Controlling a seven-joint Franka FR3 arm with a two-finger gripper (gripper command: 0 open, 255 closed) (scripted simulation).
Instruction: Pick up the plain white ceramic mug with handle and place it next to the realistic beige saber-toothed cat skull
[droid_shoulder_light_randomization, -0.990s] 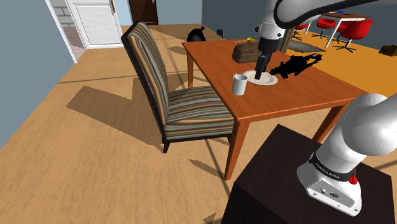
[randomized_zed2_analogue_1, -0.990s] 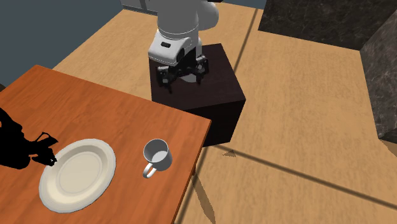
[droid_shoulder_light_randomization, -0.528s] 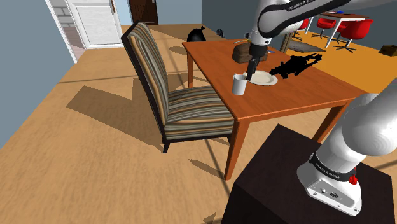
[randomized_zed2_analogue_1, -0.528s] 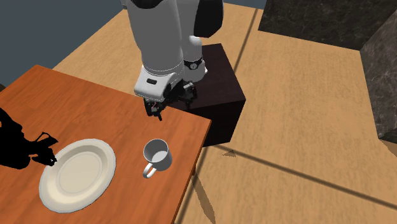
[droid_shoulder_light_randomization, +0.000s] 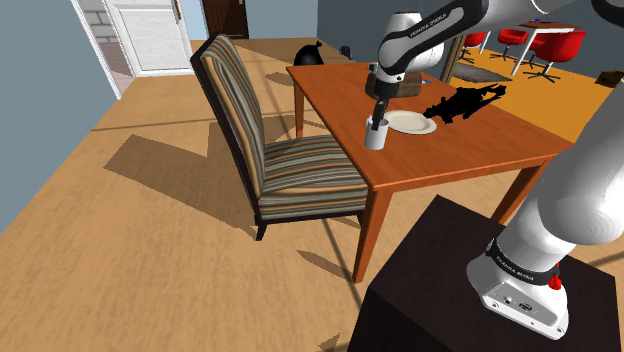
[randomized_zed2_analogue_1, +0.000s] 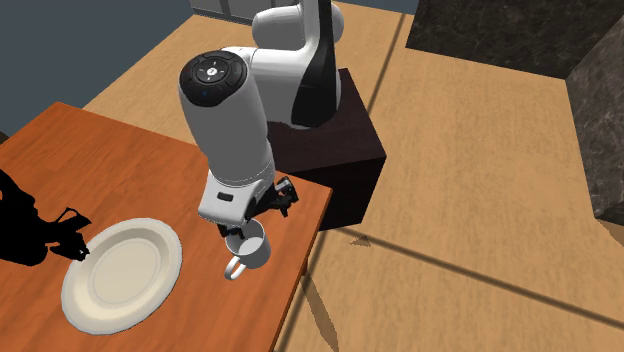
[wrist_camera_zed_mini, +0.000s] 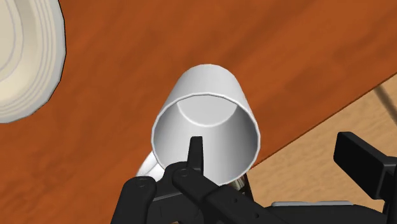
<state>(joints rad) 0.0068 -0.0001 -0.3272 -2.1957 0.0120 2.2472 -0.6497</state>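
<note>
1. Arm (randomized_zed2_analogue_1: 235, 130): has swung to the mug (randomized_zed2_analogue_1: 254, 252), and hides the mug's far rim in the second exterior view.
2. Jaws: apart, gripping nothing. One finger is inside the mug, the other outside it.
3. Mug: smooth white cylinder, upright near the table (randomized_zed2_analogue_1: 100, 160) corner. Handle partly hidden in the wrist view.
4. Plate: cream, round, ridged rim.

We see the white mug (randomized_zed2_analogue_1: 250, 248) upright (mouth open, empty) near the table (randomized_zed2_analogue_1: 120, 170) edge; the brownish lump (droid_shoulder_light_randomization: 410, 88) beyond is possibly the skull.
</note>
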